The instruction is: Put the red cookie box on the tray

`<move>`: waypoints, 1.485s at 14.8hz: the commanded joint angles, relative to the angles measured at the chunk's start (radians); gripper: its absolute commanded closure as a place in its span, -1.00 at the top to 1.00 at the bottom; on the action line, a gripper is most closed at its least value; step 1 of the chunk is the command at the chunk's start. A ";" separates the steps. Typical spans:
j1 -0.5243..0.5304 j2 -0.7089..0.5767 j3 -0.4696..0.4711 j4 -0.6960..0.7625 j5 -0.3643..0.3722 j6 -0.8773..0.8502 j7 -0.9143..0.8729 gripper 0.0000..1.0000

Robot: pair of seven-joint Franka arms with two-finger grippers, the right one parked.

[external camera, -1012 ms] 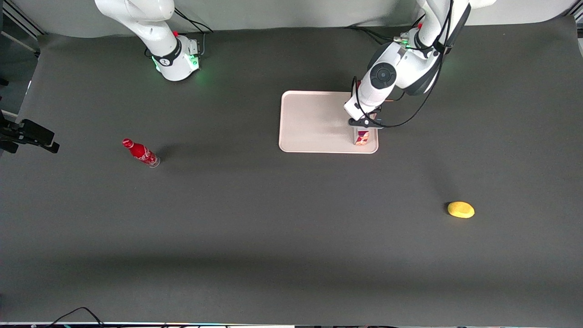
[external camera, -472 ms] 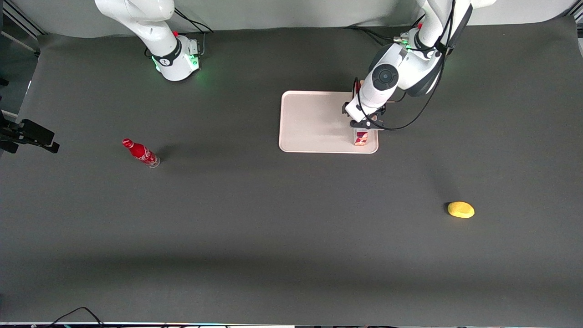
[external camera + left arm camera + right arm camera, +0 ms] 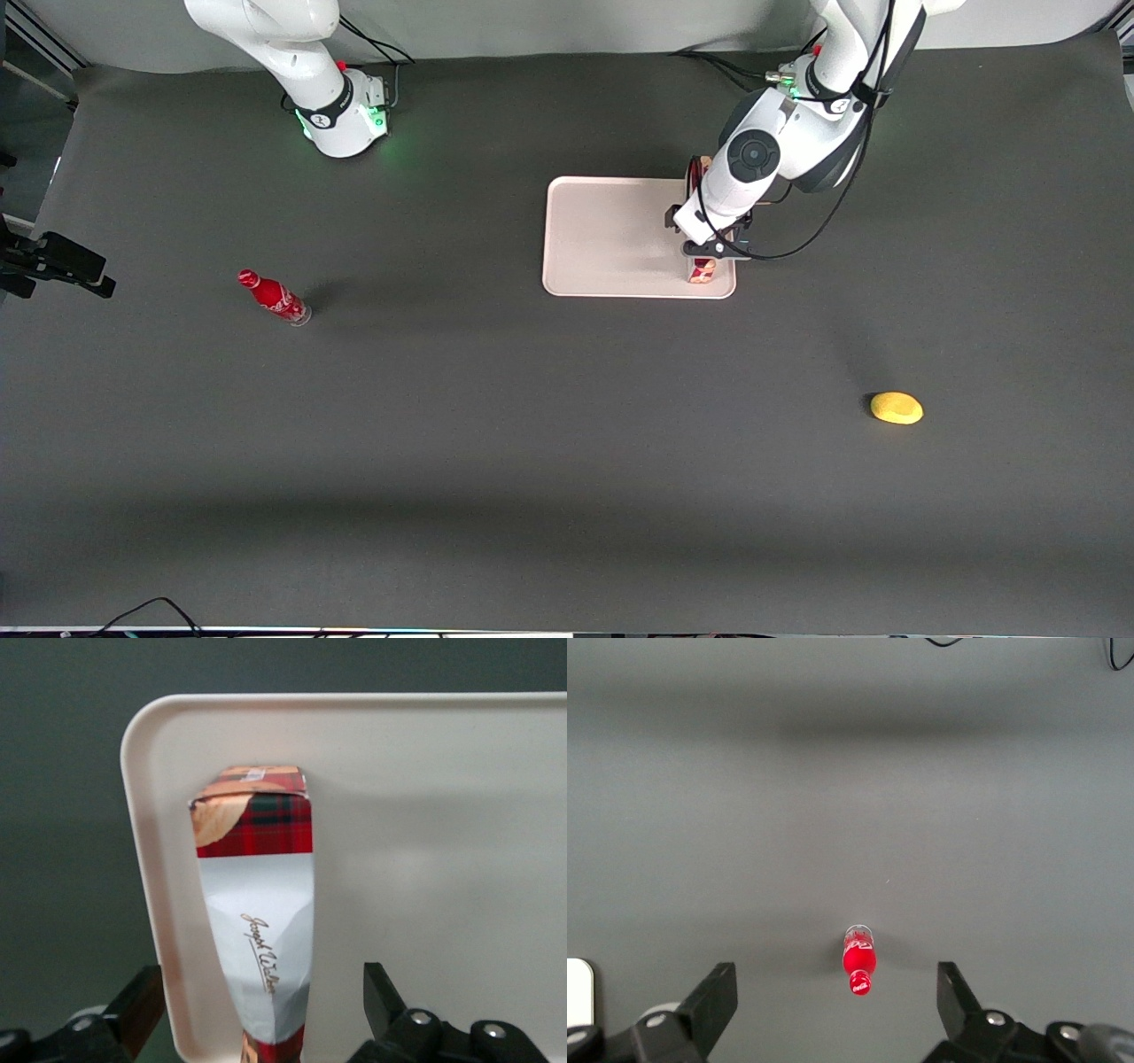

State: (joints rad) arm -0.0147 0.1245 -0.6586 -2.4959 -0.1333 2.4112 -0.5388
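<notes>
- So, we've got the red cookie box (image 3: pixel 260 930) lying on the tray (image 3: pixel 602 235), right along the tray's short edge at the working arm's end, just inside the low rim.
- In the wrist view we can see the box's white panel with cursive lettering, a red tartan band past that, and a cookie picture at its end; the box rests flat on the tray floor.
- The pincer (image 3: pixel 264 1014) sits above the box with its 2 fingers (image 3: pixel 383 992) spread apart, 1 on each side of the box and neither touching it, so nothing is gripped.
- From the front we only catch the 2 ends of the box (image 3: pixel 704 271), the nearer one poking out below the pincer (image 3: pixel 709 252); the arm's wrist covers most of it.
- The tray itself is pale pinkish-white with rounded corners, sitting on the dark bench (image 3: pixel 532 443) roughly midway between the 2 arm bases and a bit nearer the camera than them.
- A small red bottle (image 3: pixel 273 297) with white lettering stands toward the parked arm's end of the bench, well apart from the tray.
- A yellow lemon-looking thing (image 3: pixel 897 408) lies toward the working arm's end, nearer the front camera than the tray and well apart from it.
- The parked arm's wrist camera shows that same red bottle (image 3: pixel 859 961) on the bench.
</notes>
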 commanded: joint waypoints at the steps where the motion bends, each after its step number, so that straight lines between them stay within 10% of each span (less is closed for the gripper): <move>1: 0.004 -0.071 0.060 0.271 0.012 -0.430 0.002 1.00; 7: 0.004 -0.129 0.255 0.630 0.063 -0.828 0.132 1.00; 13: 0.002 -0.184 0.467 0.807 0.158 -0.807 0.256 1.00; 22: 0.002 -0.144 0.542 0.853 0.178 -0.731 0.359 1.00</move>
State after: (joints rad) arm 0.0016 -0.0380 -0.1396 -1.6651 0.0264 1.6712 -0.2170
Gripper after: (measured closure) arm 0.000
